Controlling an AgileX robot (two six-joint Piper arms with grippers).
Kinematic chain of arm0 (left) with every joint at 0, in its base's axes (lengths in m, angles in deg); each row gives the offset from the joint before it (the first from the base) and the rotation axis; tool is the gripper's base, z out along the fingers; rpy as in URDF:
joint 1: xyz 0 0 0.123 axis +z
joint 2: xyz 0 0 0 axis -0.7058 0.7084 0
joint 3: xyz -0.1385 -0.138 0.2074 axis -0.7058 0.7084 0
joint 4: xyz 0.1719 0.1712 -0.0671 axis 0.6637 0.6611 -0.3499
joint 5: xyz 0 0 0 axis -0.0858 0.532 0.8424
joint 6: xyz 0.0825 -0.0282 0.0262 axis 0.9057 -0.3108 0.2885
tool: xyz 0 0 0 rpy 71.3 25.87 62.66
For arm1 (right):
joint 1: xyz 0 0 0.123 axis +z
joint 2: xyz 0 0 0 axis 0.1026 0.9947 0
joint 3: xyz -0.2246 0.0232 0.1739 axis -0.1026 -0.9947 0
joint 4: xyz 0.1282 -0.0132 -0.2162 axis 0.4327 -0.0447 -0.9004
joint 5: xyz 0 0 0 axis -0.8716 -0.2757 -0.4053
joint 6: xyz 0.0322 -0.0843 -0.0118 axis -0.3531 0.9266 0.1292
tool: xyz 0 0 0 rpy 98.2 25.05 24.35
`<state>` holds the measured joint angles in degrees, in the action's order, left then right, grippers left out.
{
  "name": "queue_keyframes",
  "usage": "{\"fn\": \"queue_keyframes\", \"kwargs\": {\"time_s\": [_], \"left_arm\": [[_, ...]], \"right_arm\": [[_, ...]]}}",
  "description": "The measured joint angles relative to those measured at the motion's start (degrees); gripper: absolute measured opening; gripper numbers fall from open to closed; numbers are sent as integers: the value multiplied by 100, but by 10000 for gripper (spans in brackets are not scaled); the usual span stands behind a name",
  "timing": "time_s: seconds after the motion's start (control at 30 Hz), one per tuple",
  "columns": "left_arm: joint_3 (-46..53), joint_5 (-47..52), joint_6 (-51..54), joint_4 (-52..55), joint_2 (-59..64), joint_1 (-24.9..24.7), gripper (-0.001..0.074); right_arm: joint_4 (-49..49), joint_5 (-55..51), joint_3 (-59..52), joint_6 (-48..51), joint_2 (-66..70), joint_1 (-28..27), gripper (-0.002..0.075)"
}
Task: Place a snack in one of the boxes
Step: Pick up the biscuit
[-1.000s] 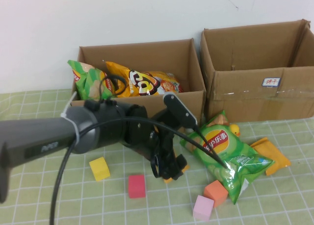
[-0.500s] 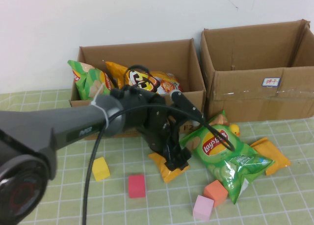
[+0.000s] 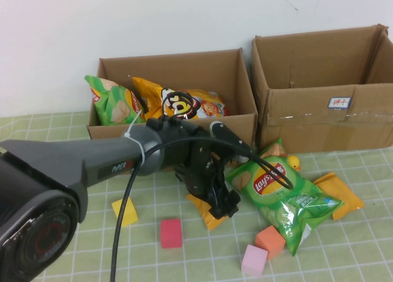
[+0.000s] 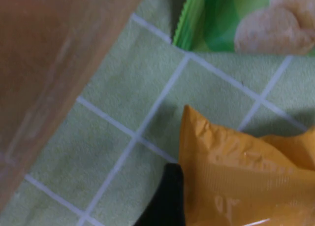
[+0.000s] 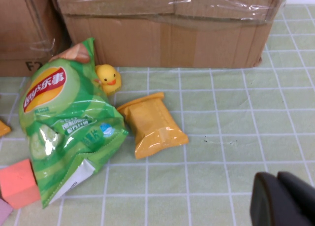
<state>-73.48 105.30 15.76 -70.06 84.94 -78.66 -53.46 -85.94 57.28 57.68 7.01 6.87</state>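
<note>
Tablecloth (image 3: 73,239), left gripper (image 3: 222,203) lower on orange snack (image 3: 206,211)

Left arm (image 3: 184,159) hides most of orange packet (image 3: 206,213)

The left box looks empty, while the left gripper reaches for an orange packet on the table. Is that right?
Not quite. The high view shows the left box already holds snack bags. The rest stands: the open left gripper is at the orange packet on the table.
</note>
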Motion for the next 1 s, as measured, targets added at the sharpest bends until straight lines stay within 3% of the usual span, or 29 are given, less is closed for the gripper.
{"fn": "queue_keyframes", "kwargs": {"time_s": [0.53,0.63,0.87,1.0], "left_arm": [[-26,302,12,24,257,0,654],[-37,372,12,24,257,0,593],[-130,565,-33,32,257,0,366],[-384,998,-56,37,276,0,356]], "right_arm": [[5,0,0,0,0,0,-2],[5,0,0,0,0,0,-2],[98,0,0,0,0,0,-2],[106,0,0,20,0,0,-2]]}}
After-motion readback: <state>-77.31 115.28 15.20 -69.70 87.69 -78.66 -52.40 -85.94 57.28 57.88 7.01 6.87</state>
